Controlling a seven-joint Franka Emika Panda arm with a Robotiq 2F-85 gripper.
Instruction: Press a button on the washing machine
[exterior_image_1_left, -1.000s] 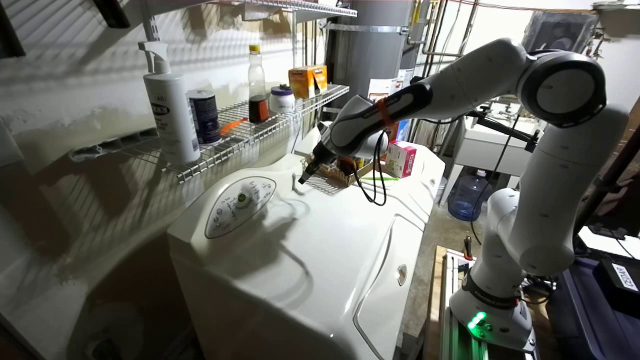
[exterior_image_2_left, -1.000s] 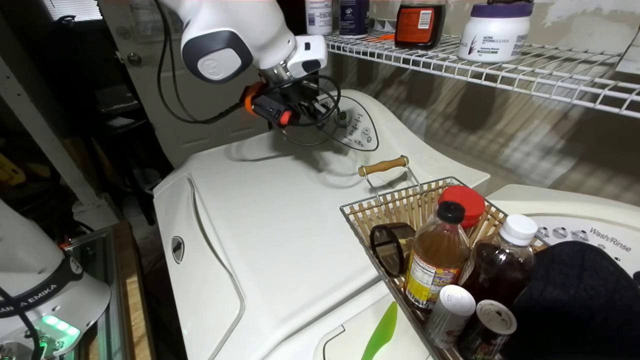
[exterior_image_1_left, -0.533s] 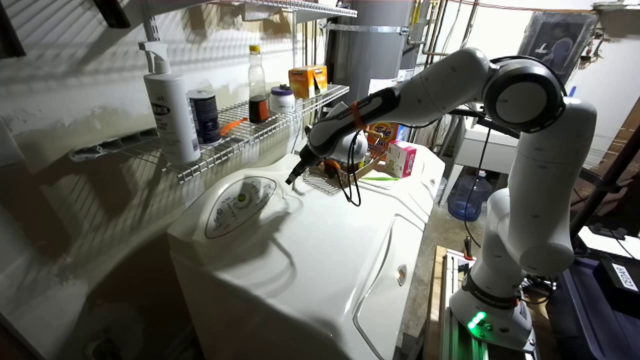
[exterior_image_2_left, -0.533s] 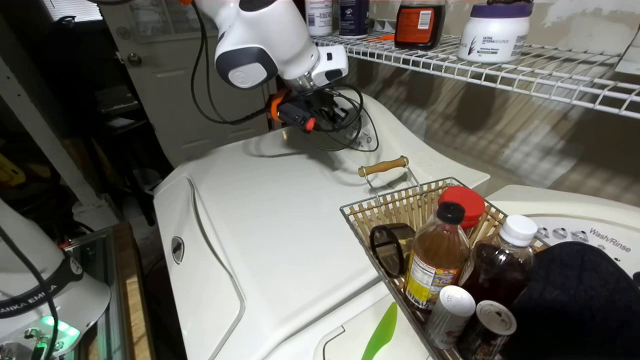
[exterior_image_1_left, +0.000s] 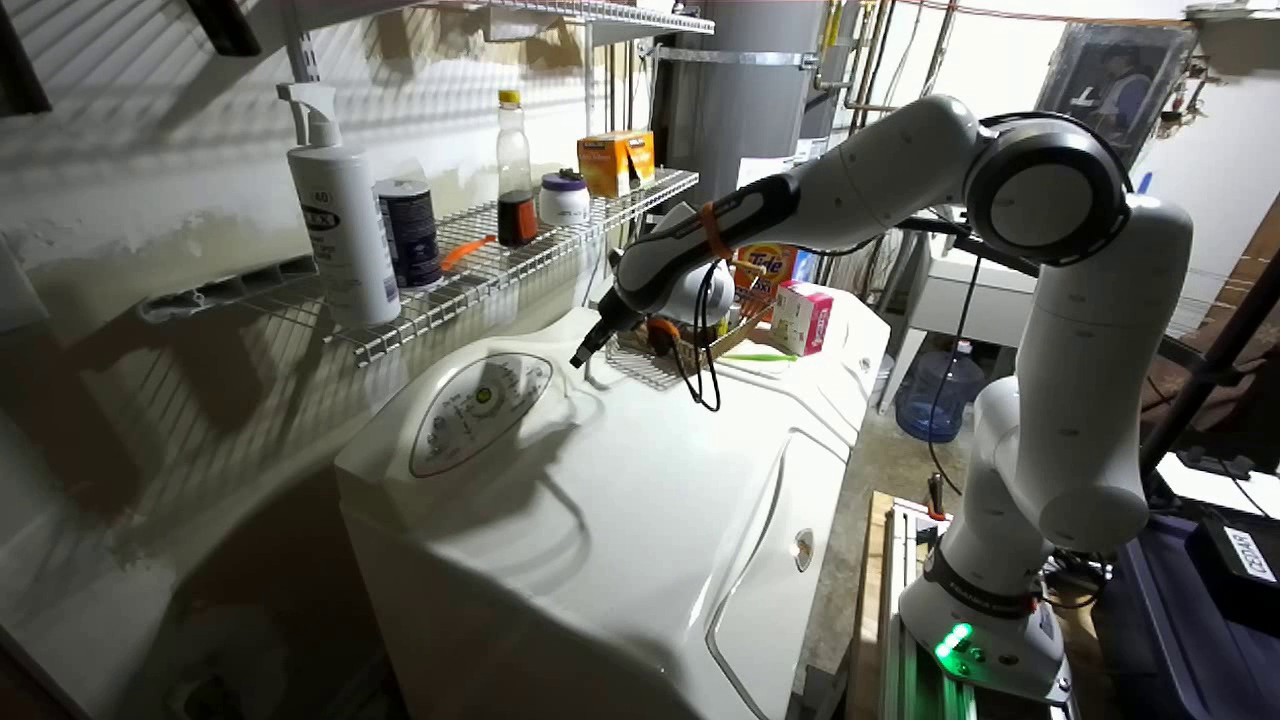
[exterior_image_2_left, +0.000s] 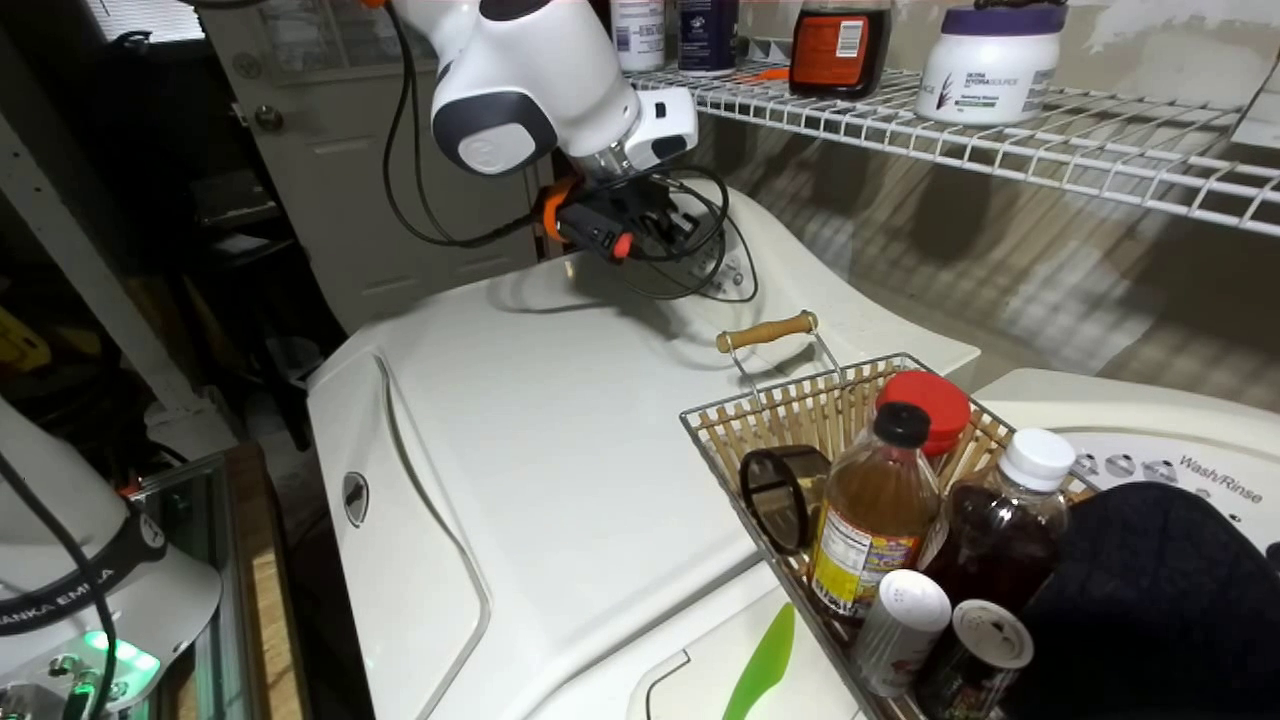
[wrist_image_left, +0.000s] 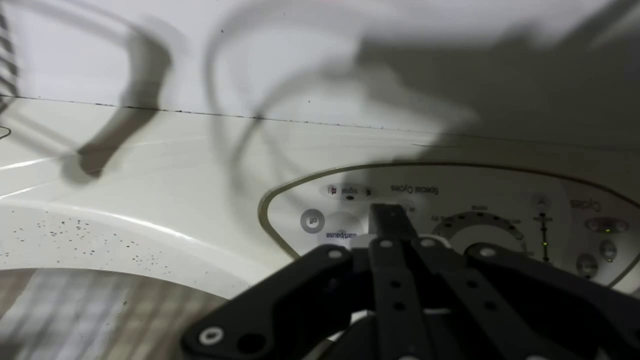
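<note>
A: In the wrist view, what is logged nearest?
B: The gripper (wrist_image_left: 395, 217), pointed down at a slant; its fingers (wrist_image_left: 387, 265) are drawn together, nothing seen between them.
A: And below?
B: The control panel (wrist_image_left: 500, 195) is partly hidden. "Start/pause" is read upside down beside the fingers, the "off" button (wrist_image_left: 312, 221) near it. In an exterior view, fingers and panel are seen apart.
A: The washing machine (exterior_image_1_left: 680, 470)?
B: Found beneath the gripper; the panel is set in its raised rear edge.
A: Farther out?
B: A basket (exterior_image_2_left: 820, 415) is loaded with bottles (exterior_image_2_left: 860, 540). In both exterior views, a wire shelf (exterior_image_2_left: 1110, 165) is noted higher up. Beyond, a grey tank (exterior_image_1_left: 740, 110) is strapped with metal.
</note>
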